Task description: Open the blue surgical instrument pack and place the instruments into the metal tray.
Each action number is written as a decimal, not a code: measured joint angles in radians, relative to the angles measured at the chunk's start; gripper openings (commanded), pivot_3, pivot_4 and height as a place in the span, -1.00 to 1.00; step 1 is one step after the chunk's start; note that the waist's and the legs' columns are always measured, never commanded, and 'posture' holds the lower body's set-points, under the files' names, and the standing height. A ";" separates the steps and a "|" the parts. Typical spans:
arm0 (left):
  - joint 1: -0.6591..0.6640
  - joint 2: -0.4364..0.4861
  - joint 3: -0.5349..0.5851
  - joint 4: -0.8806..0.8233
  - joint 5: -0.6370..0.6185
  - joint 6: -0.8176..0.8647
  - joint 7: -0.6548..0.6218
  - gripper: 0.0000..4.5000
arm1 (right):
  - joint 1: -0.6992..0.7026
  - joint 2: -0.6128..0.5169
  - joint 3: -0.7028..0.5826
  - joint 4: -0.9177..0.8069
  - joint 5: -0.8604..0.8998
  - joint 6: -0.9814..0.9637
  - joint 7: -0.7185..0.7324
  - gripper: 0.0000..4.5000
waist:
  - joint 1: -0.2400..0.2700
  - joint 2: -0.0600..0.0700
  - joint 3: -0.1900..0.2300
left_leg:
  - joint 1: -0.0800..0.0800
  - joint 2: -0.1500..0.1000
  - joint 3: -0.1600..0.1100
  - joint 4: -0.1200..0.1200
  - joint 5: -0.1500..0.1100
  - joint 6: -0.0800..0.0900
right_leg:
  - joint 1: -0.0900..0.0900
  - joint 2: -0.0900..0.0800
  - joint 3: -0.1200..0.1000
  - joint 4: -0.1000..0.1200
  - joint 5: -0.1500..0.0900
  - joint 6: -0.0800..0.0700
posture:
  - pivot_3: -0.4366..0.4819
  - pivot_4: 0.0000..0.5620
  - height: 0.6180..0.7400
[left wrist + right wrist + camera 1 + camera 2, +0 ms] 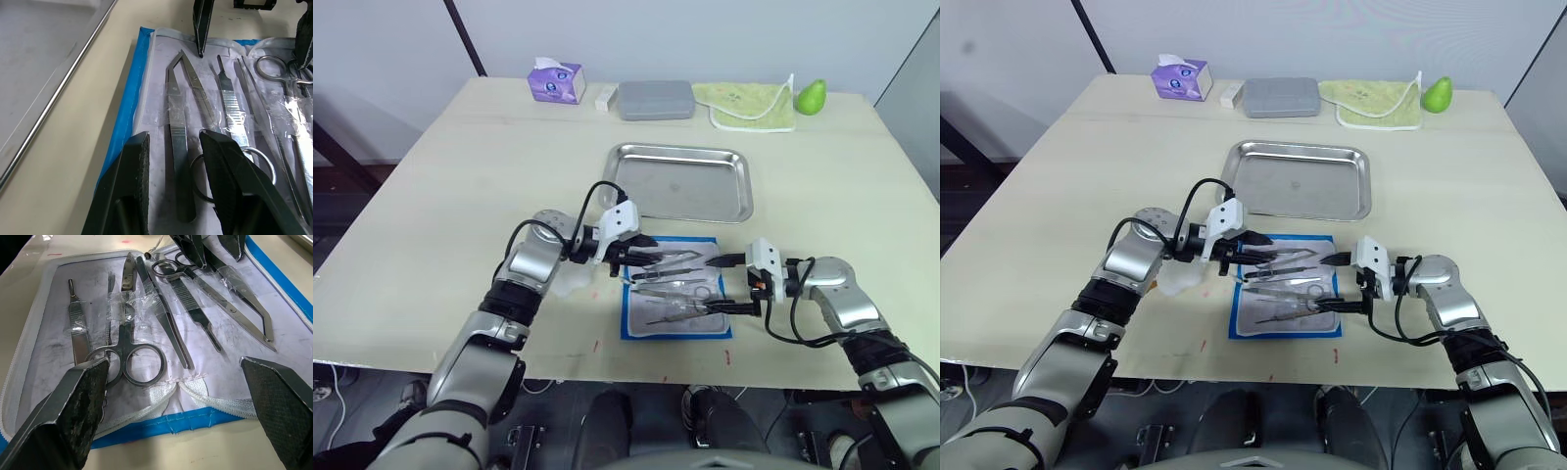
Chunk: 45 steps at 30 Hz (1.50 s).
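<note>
The blue surgical instrument pack (724,328) lies opened flat near the table's front edge, white lining up. Several silvery instruments (677,289) lie on it: tweezers (178,147), ring-handled scissors (128,345) and thin handles. My left gripper (646,257) is open low over the pack's far-left corner, its fingers (138,161) on either side of the tweezers without closing on them. At the pack's right edge, my right gripper (729,284) is wide open, its fingers (80,399) spread over the lining and holding nothing. The metal tray (680,186) sits empty just beyond the pack.
Along the far edge stand a purple tissue box (556,81), a grey case (655,99), a green cloth (746,103) and a green pear (812,96). Crumpled clear plastic (570,281) lies under my left forearm.
</note>
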 measured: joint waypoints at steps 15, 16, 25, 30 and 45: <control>-0.016 -0.018 -0.018 0.055 0.071 -0.059 0.019 -0.97 | 0.001 0.000 0.000 -0.001 0.000 0.003 -0.002 1.00 | 0.000 0.000 0.000 | 0.000 0.000 0.000 0.000 0.000 0.000 | 0.000 0.000 0.000 0.000 0.000 0.000 | -0.05 -0.47 1.00; -0.016 -0.018 -0.019 0.055 0.071 -0.061 0.018 -0.99 | 0.001 0.000 0.000 -0.001 0.000 0.003 -0.002 1.00 | 0.001 0.000 0.000 | 0.000 0.000 0.000 0.000 0.000 0.000 | 0.000 0.000 0.000 0.000 0.000 0.000 | -0.05 -0.47 1.00; -0.060 -0.018 -0.038 0.085 0.086 -0.054 -0.026 -0.99 | -0.002 0.005 0.001 -0.003 -0.005 0.010 -0.004 1.00 | 0.001 0.000 0.000 | 0.000 0.000 0.000 0.000 0.000 0.000 | 0.000 0.000 0.000 0.000 0.000 0.000 | -0.05 -0.47 1.00; -0.105 -0.016 -0.051 0.114 0.097 -0.037 -0.063 -0.99 | -0.012 0.015 0.005 -0.002 -0.018 0.022 -0.003 1.00 | 0.000 0.000 -0.001 | 0.000 0.000 0.000 0.000 0.000 0.000 | 0.000 0.000 0.000 0.000 0.000 0.000 | -0.05 -0.47 1.00; -0.183 0.006 -0.086 0.156 0.130 -0.010 -0.134 -0.99 | -0.019 0.021 0.017 -0.004 -0.032 0.044 -0.005 1.00 | -0.004 0.000 -0.001 | 0.001 0.000 0.000 0.000 0.000 0.000 | 0.000 0.001 0.000 0.001 0.000 0.000 | -0.05 -0.47 1.00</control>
